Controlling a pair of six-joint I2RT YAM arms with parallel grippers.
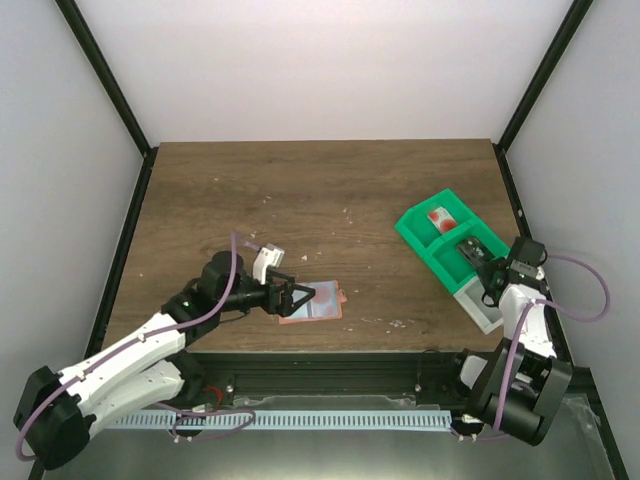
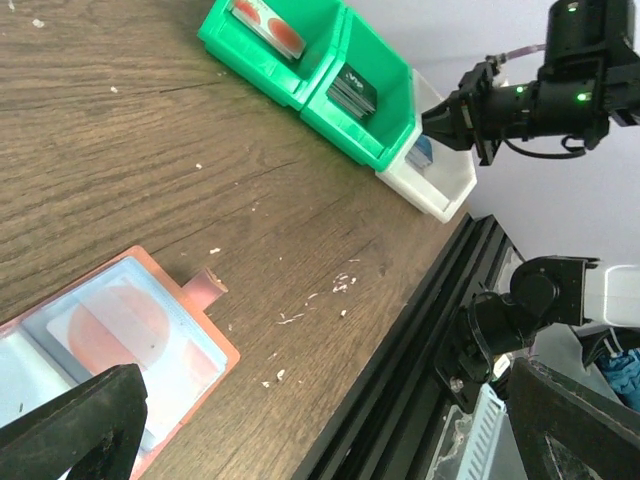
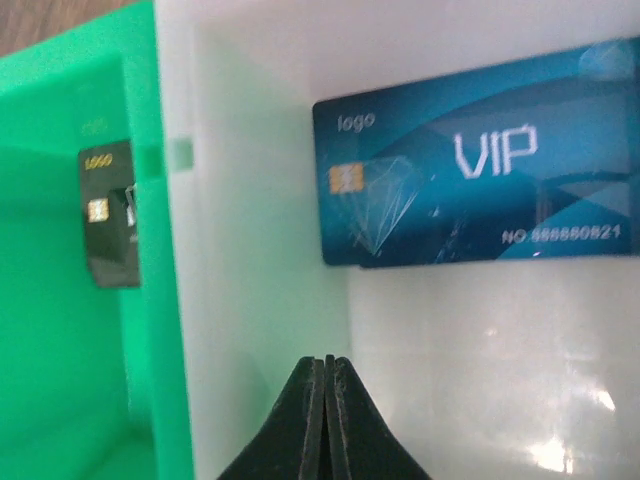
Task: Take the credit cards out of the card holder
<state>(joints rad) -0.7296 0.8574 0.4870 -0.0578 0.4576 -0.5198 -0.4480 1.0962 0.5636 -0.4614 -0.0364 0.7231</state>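
Observation:
The card holder lies open on the table, tan-pink rim, light blue lining, and it also shows in the left wrist view. A red and white card sits in its clear pocket. My left gripper is open and empty, well above the holder's left part; one finger shows above the lining. My right gripper is shut and empty inside the white bin. The blue card leans on the bin's far wall, apart from the fingertips. A dark card stands in the neighbouring green compartment.
The green compartment tray stands at the right with the white bin at its near end. Another red and white card is in the far compartment and the dark card in the middle one. The table's front edge is close to the holder.

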